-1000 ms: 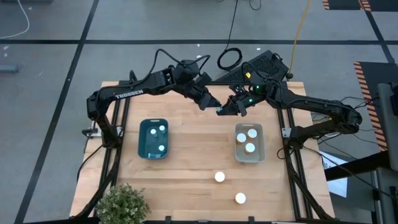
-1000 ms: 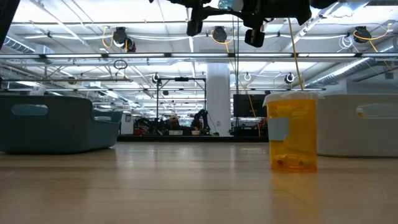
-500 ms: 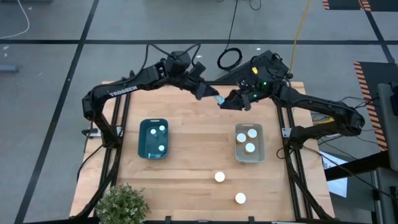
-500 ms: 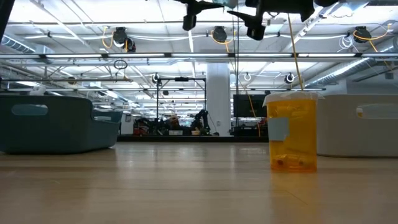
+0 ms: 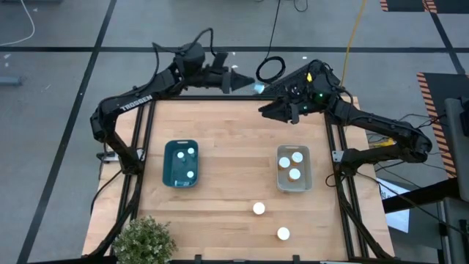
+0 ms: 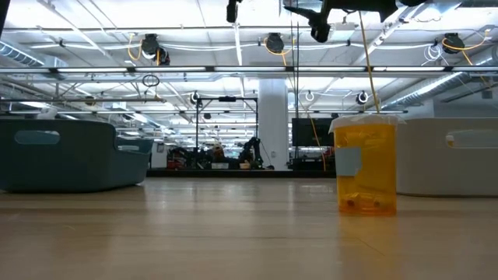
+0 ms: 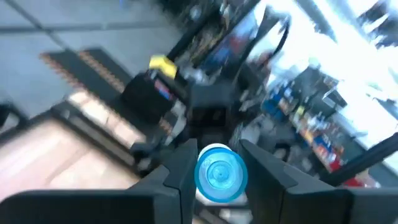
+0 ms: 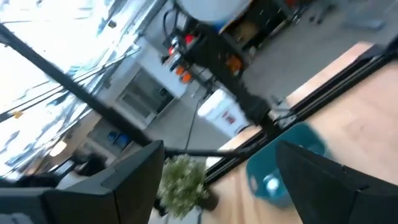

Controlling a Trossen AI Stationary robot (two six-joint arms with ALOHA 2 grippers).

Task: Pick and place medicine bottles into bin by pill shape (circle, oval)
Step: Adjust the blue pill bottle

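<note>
1. The left gripper [image 5: 236,79] is up in the air over the table's [image 5: 227,158] far edge, fingers clamped on a small bottle [image 7: 221,173]; the left wrist view shows its round cap squeezed between them.
2. The right gripper [image 5: 266,111] hangs near the far edge too, fingers spread wide with nothing in them.
3. Down on the table, the teal bin [image 5: 181,163] holds three bottles, the clear bin [image 5: 294,169] three.
4. Two more bottles sit loose towards the near edge, one [image 5: 259,209] just ahead of the other [image 5: 283,234]; an amber one [image 6: 364,163] fills the low view.
5. My read: this is the handover step. Next, the left arm needs to keep this bottle up in the air until the right gripper comes and takes hold, and release.
</note>
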